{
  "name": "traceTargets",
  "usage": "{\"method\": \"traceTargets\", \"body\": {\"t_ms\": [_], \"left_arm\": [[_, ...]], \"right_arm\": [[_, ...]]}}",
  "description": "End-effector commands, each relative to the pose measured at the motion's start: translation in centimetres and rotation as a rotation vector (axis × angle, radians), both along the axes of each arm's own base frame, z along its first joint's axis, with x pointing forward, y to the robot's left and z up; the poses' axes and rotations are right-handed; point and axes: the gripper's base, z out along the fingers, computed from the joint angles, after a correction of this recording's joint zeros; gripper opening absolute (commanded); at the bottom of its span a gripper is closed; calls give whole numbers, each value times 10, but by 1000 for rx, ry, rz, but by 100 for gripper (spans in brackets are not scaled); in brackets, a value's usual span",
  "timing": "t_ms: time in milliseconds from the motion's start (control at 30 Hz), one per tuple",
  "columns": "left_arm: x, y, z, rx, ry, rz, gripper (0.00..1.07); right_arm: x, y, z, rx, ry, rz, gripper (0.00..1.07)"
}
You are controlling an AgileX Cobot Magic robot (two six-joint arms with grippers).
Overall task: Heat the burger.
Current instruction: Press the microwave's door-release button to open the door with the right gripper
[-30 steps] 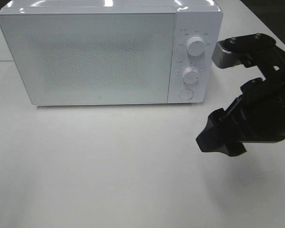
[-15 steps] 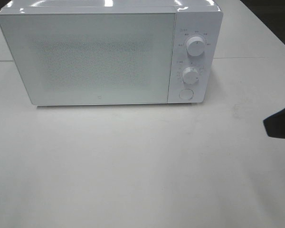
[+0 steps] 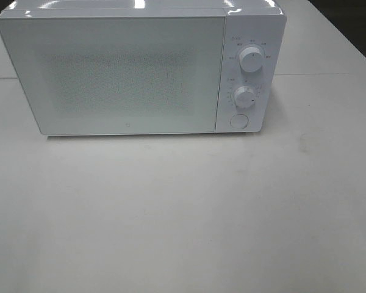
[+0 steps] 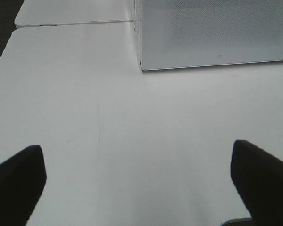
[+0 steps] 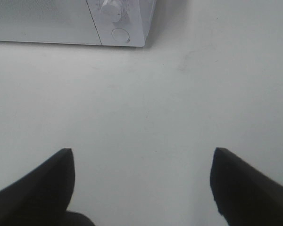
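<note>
At the desk's left side: the left claw (image 4: 136, 149) hovers low over the bare white desk (image 3: 171, 213), its two dark fingers spread wide apart with nothing between them.
Centre back: a white microwave (image 3: 140, 70) stands on the desk, with its frosted door (image 3: 110, 79) shut flush.
Task item: the burger shows in no view. The door hides the inside, so I cannot tell whether it is in there.
Control panel: right of the door, an upper dial (image 3: 251, 58) sits above a lower dial (image 3: 244, 96) and a round button (image 3: 238, 121).
Right side: the right claw (image 5: 141, 150) faces the button corner from well back, fingers apart and empty.
Change: a second ago the right arm filled the overhead view beside the dials; now it has left that view.
Meaning: probably the controls are set and heating is under way or done.
</note>
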Motion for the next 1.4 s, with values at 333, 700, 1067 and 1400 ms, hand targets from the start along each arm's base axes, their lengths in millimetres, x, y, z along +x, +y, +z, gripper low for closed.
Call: {"method": "traceTargets", "body": {"t_ms": [333,700,1067,1400], "left_arm": [[-3,0,0,-5,-29,1,100],[-3,0,0,-5,-29,1,100],[-3,0,0,-5,-29,1,100],[-3,0,0,-5,-29,1,100]], "right_arm": [[-44,-8,-10,41,-113,-97,76],[-55,-12,-19,31,-155,-136,76],[-55,-11,-19,37,-157,-131,76],[-41,-10,-4,42,-182,-132,76]]}}
